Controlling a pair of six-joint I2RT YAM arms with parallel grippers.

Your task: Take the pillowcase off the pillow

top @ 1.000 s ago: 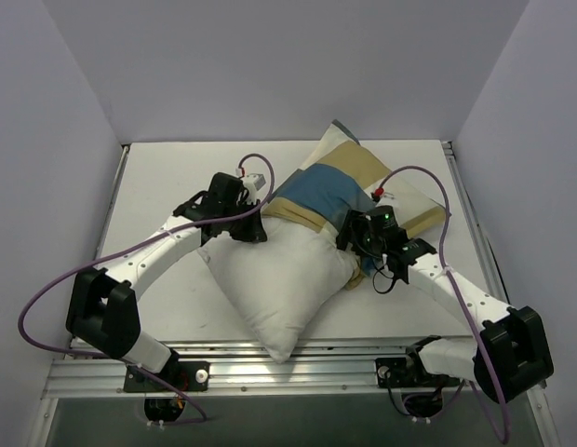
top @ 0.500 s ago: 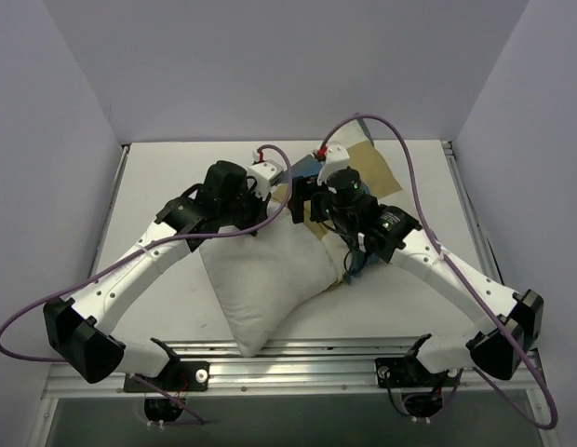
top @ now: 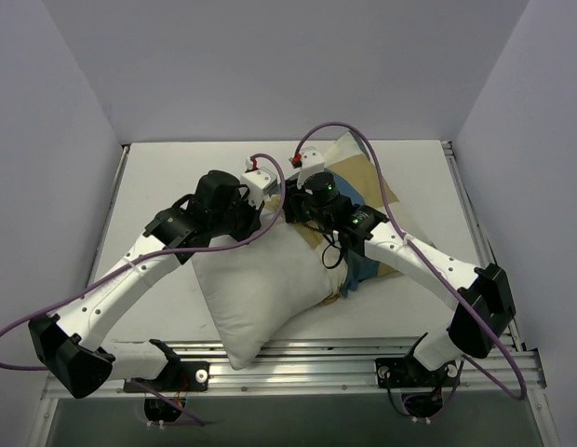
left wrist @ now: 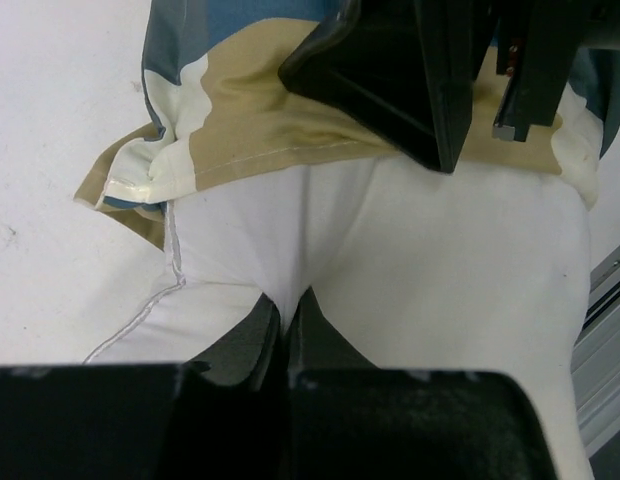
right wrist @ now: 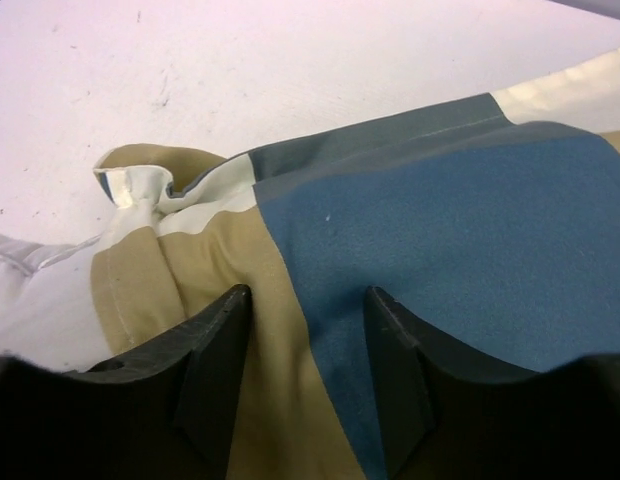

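The white pillow (top: 261, 289) lies in the middle of the table, its far end still inside the checked teal, tan and white pillowcase (top: 380, 191). My left gripper (left wrist: 286, 310) is shut on a pinch of the pillow's white fabric (left wrist: 430, 270), just below the pillowcase's hem (left wrist: 260, 130). In the top view the left gripper (top: 262, 207) sits at the pillow's far left part. My right gripper (right wrist: 305, 320) presses down on the pillowcase (right wrist: 440, 220) near its hem. Its jaws stand apart, with tan and blue cloth between the fingers. It (top: 293, 207) is close beside the left gripper.
White table (top: 167, 177) with grey walls at the back and both sides. A metal rail (top: 316, 358) runs along the near edge. Purple cables (top: 363, 149) loop above both arms. The pillowcase's bunched corner (right wrist: 130, 185) is held up above the table.
The right arm swung from the pillow's right side up to the pillowcase hem beside the left gripper, and its jaws have narrowed. The left arm and the pillow shifted slightly toward the near left.
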